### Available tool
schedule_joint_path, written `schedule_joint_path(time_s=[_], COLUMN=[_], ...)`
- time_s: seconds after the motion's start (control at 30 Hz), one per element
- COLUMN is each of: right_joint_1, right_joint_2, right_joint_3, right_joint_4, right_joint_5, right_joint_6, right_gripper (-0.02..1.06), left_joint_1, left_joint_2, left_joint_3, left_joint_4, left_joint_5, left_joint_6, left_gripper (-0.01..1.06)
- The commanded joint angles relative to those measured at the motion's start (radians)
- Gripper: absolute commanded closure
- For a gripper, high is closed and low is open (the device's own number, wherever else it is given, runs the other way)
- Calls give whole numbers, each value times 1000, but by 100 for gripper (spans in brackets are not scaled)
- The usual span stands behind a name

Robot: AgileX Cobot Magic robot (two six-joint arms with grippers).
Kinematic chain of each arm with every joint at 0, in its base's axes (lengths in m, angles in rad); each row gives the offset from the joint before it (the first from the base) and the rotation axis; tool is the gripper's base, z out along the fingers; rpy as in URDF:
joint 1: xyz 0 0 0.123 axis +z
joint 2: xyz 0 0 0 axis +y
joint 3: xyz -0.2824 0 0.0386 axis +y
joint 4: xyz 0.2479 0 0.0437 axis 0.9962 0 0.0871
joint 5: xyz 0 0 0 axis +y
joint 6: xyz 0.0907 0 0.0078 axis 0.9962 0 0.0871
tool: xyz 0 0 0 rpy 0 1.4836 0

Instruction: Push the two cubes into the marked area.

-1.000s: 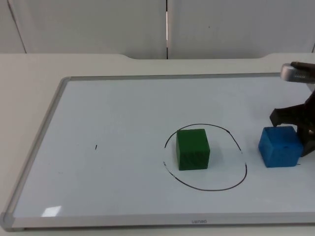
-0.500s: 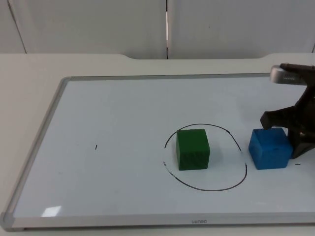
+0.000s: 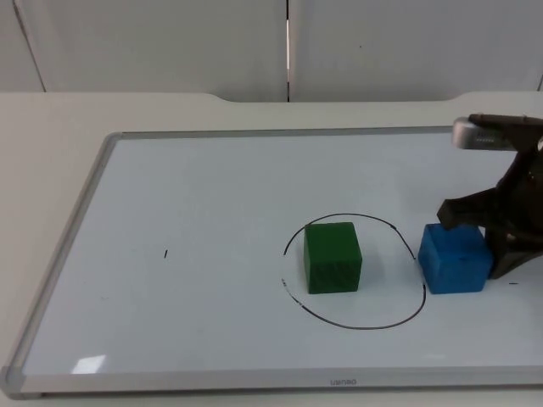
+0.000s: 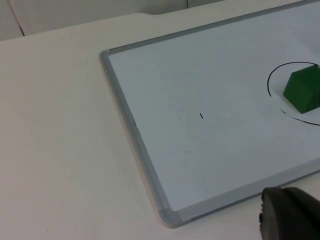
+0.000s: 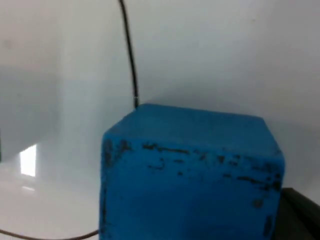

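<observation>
A green cube [image 3: 333, 257] stands inside the black hand-drawn circle [image 3: 356, 325] on the whiteboard [image 3: 170, 195]. The blue cube [image 3: 454, 259] sits on the circle's right edge, touching the line. My right gripper [image 3: 480, 241] is shut and pressed against the cube's right side. The right wrist view has the blue cube [image 5: 190, 175] close up, with the circle line [image 5: 129, 50] just beyond it. My left gripper [image 4: 289, 220] waits off the board's near left corner, facing the green cube [image 4: 304, 89].
The whiteboard's grey frame [image 3: 64, 254] runs round the board, on a cream table [image 3: 42, 144]. A small black tick mark [image 3: 166, 253] sits on the board's left half. The partition wall [image 3: 170, 42] closes off the back.
My right gripper has moved left with the blue cube ahead of it, from clear of the circle to its right edge. The green cube has not moved.
</observation>
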Motion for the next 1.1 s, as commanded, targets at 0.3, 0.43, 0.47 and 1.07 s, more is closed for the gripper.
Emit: schedule_joint_path(time_s=[0.3, 0.43, 0.47, 1.07], right_joint_1=[12, 12, 12, 52], right_joint_2=[-1, -1, -1, 7], right_joint_3=[-7, -7, -7, -7], right_joint_4=[20, 25, 25, 58], right_joint_5=[-17, -11, -7, -35], right_joint_6=[2, 2, 2, 2], right_gripper=[104, 104, 104, 104], left_joint_1=[2, 2, 2, 2], left_joint_2=[-5, -5, -5, -5], left_joint_3=[6, 6, 6, 6], left_joint_4=[1, 1, 1, 1], left_joint_5=[0, 0, 0, 0], left_joint_6=[-4, -4, -4, -4], left_gripper=[105, 105, 105, 105])
